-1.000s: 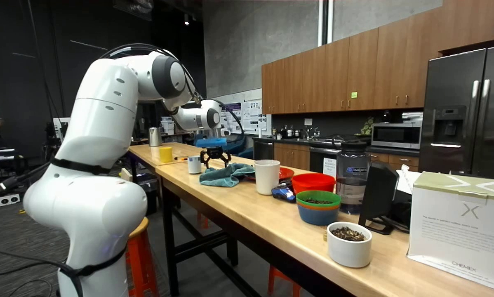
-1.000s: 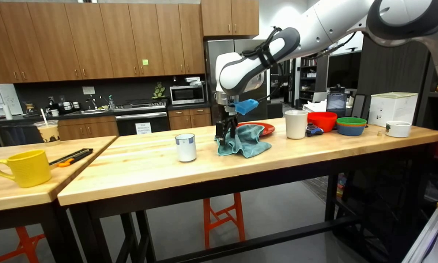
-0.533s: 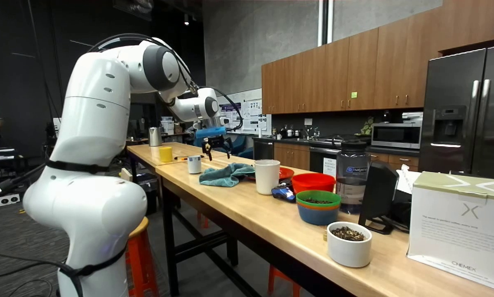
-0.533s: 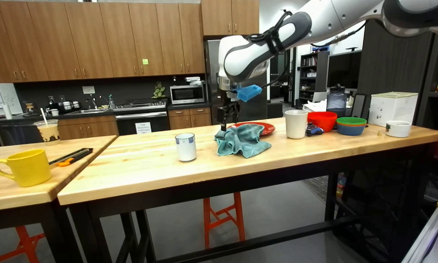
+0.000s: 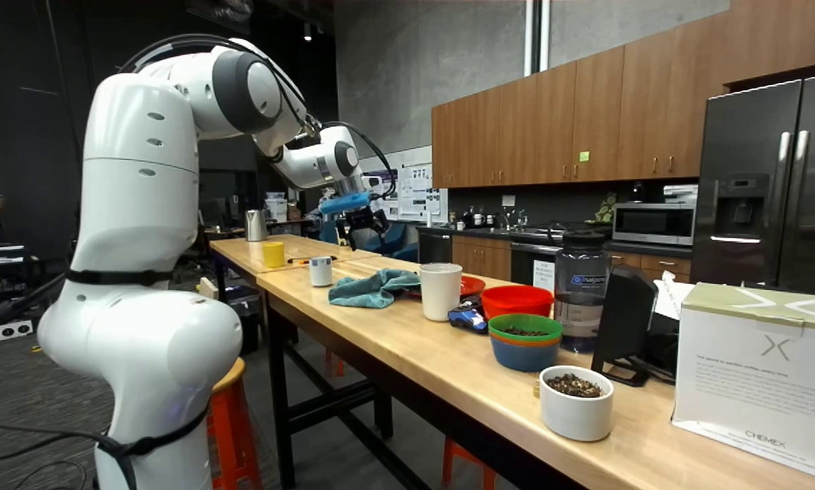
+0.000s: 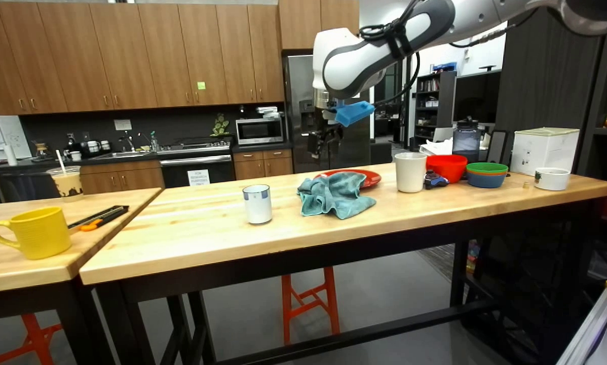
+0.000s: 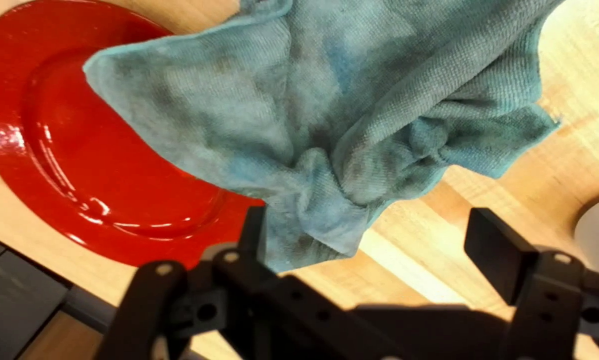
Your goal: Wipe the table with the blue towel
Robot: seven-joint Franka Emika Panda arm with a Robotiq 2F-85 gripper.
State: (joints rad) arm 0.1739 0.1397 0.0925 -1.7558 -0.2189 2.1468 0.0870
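The blue-green towel lies crumpled on the wooden table (image 6: 197, 233), in both exterior views (image 5: 373, 290) (image 6: 336, 195). In the wrist view the towel (image 7: 279, 100) shows dark stains, and one corner lies over the red plate (image 7: 94, 165). My gripper hangs in the air above the table and the towel, in both exterior views (image 5: 367, 233) (image 6: 325, 146). In the wrist view my gripper (image 7: 367, 225) has its fingers wide apart with nothing held between them. The towel's near end shows beyond the left finger, below the gripper.
A white cup with blue marks (image 6: 257, 204) stands beside the towel. A tall white cup (image 6: 410, 173), a red bowl (image 6: 448, 169), stacked bowls (image 6: 486, 177) and a small white bowl (image 6: 552, 179) stand along the table. A yellow mug (image 6: 39, 233) stands on the adjoining table.
My gripper has risen from the towel, up and slightly back toward the robot's base. The towel has stayed on the table in the same place.
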